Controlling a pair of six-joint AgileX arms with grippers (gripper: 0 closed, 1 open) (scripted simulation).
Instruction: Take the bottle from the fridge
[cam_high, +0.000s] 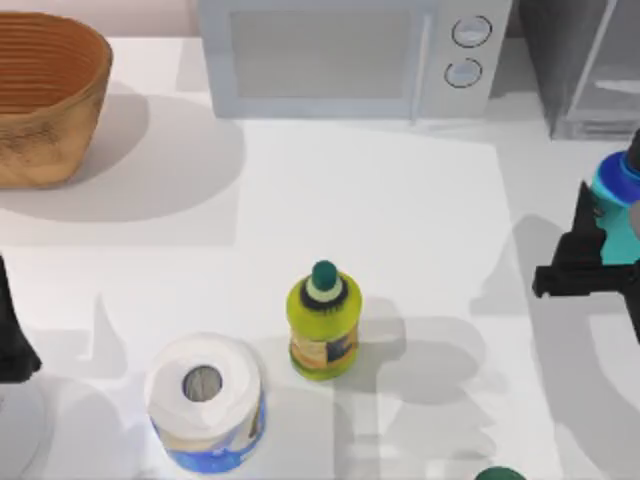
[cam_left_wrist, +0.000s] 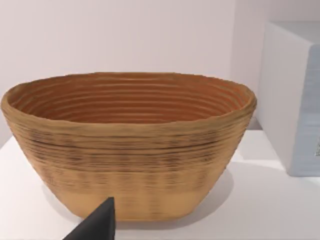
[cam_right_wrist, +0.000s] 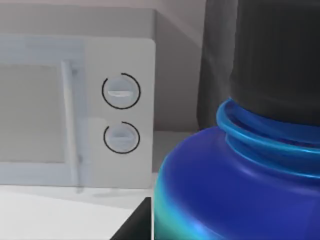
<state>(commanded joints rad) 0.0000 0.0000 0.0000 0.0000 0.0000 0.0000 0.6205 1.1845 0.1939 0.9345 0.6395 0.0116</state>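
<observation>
The bottle (cam_high: 615, 183) is blue with a black cap and a teal label, and it sits at the right edge of the top view, out in front of the fridge (cam_high: 585, 70). My right gripper (cam_high: 610, 240) is shut on it, with one black finger (cam_high: 585, 250) against its left side. The right wrist view has the bottle (cam_right_wrist: 225, 190) very close, under its black cap (cam_right_wrist: 277, 55), with a dark fingertip (cam_right_wrist: 135, 224) beside it. The fridge is a dark grey box with a pale frame at the back right. My left arm (cam_high: 12, 335) is parked at the left edge.
A light grey microwave (cam_high: 350, 55) with two knobs stands at the back centre. A woven basket (cam_high: 45, 95) sits at the back left. A yellow-green bottle (cam_high: 324, 318) stands mid-table, with a paper roll (cam_high: 205, 400) at the front left. A dark green object (cam_high: 500, 474) pokes in at the front edge.
</observation>
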